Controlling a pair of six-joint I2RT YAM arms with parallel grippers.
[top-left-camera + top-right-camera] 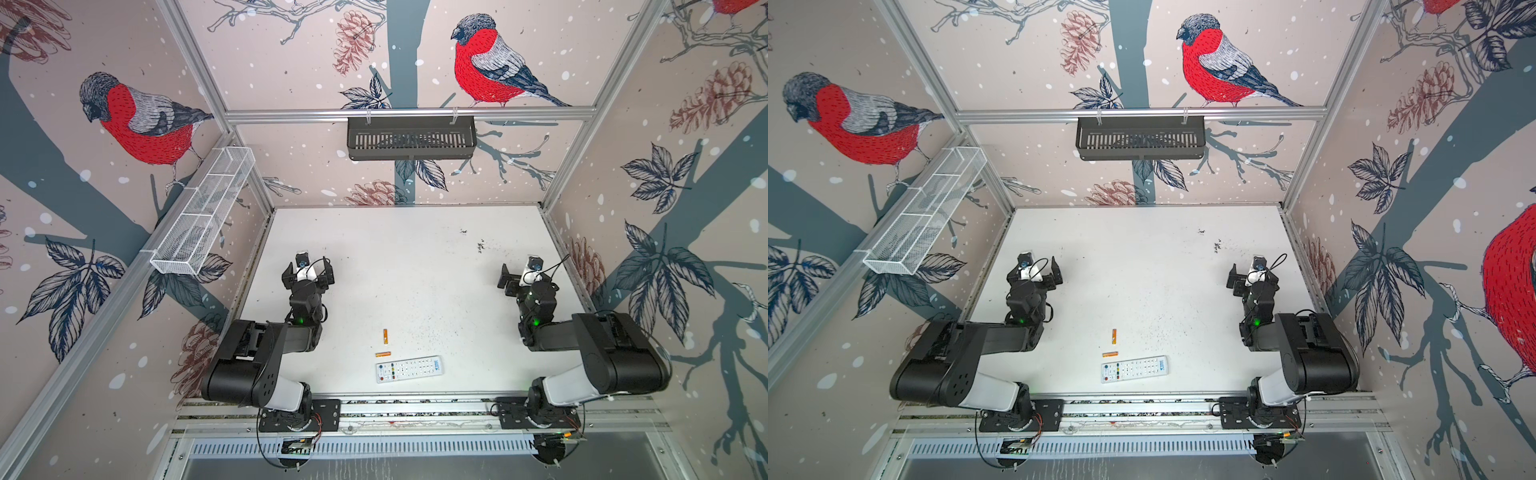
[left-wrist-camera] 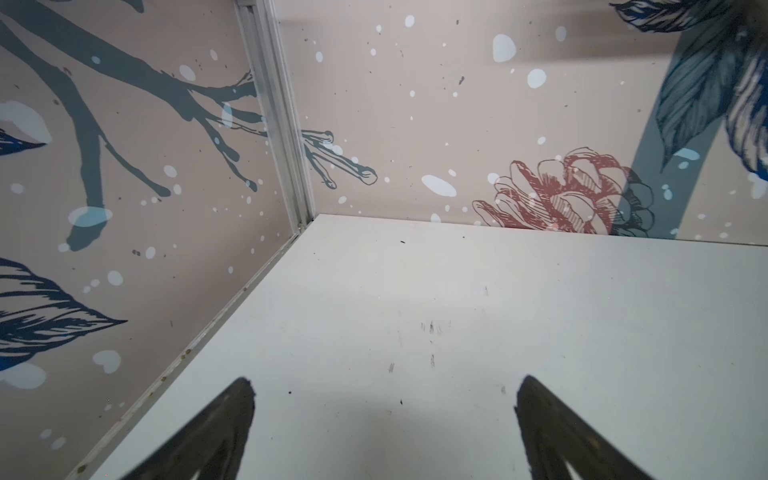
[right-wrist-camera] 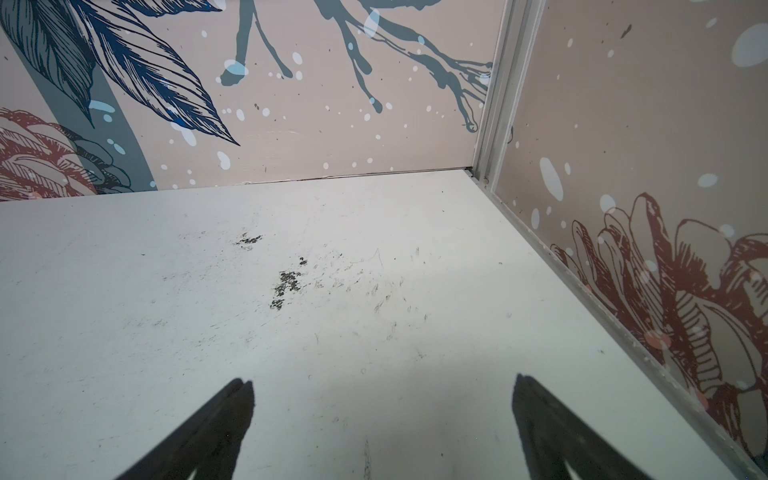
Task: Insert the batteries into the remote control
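The white remote control lies buttons up near the table's front edge in both top views, blue logo end to the right. Two orange-gold batteries lie just behind it: one sideways close to the remote, the other pointing away from the front. My left gripper is open over bare table far to the left. My right gripper is open at the far right. Neither wrist view shows the remote or batteries.
A black slotted basket hangs on the back rail and a white mesh basket on the left rail. The white table has dark scuffs at the back right. Walls close in on three sides.
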